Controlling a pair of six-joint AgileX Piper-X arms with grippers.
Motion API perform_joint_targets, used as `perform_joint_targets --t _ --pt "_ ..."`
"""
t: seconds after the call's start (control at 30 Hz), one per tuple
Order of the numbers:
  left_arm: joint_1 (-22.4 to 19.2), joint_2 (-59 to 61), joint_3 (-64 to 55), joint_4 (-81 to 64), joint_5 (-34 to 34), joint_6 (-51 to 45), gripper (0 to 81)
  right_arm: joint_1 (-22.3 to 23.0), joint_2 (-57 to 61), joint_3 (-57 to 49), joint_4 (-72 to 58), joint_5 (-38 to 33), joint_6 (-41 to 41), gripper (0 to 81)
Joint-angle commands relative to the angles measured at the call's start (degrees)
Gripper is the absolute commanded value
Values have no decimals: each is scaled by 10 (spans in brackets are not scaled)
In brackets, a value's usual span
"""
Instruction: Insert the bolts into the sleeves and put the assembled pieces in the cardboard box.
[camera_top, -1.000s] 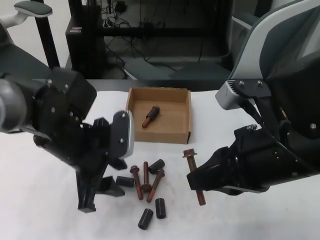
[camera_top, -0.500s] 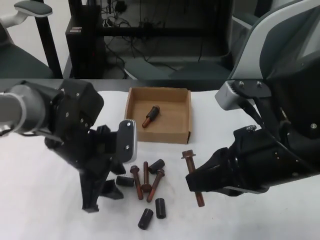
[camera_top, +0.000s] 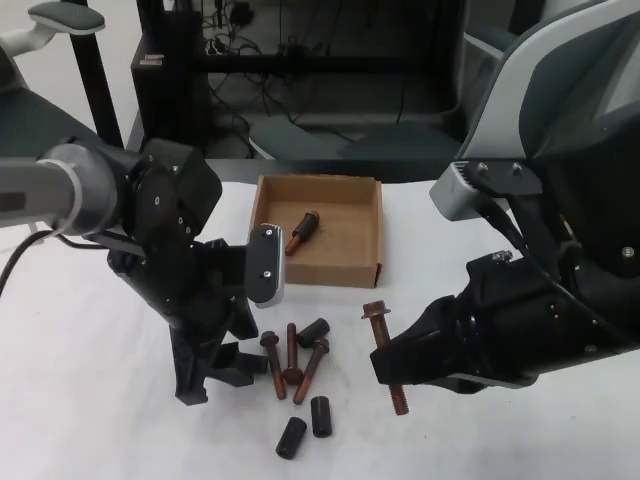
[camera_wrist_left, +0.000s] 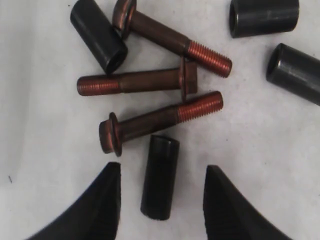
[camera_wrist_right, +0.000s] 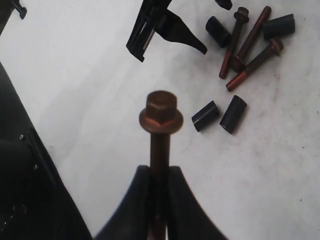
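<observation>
Five bolts in all: three loose bolts (camera_wrist_left: 150, 82) on the counter (camera_top: 80, 410), one held bolt (camera_wrist_right: 161, 117) in the right claw (camera_wrist_right: 159, 175), and one inside the single assembled piece (camera_top: 302, 231). Four loose sleeves (camera_wrist_left: 160, 182). One cardboard box (camera_top: 378, 235).

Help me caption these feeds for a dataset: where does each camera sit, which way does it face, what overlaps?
High view: behind both arms, facing forward and down over the bench, cardboard box beyond.
Left wrist view: on left wrist, facing down; open left gripper frames a sleeve.
Right wrist view: on right wrist, facing down; right gripper clamps a bolt.
Shared: loose bolts in all three.
</observation>
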Motion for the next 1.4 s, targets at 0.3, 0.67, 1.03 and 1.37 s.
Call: perform_joint_targets --t 0.3,0.67,1.03,1.37 --pt "1 -1 -7 9 6 5 515 -1 -7 -2 -7 -6 -6 0" --pt "1 4 -7 7 8 5 511 -1 -7 -2 -7 -6 -6 0" --pt "1 4 -7 -17 52 -9 358 -1 -7 -2 -20 -6 -6 0" --pt "1 4 -7 3 43 -48 560 -1 -7 -2 -22 -6 -6 0"
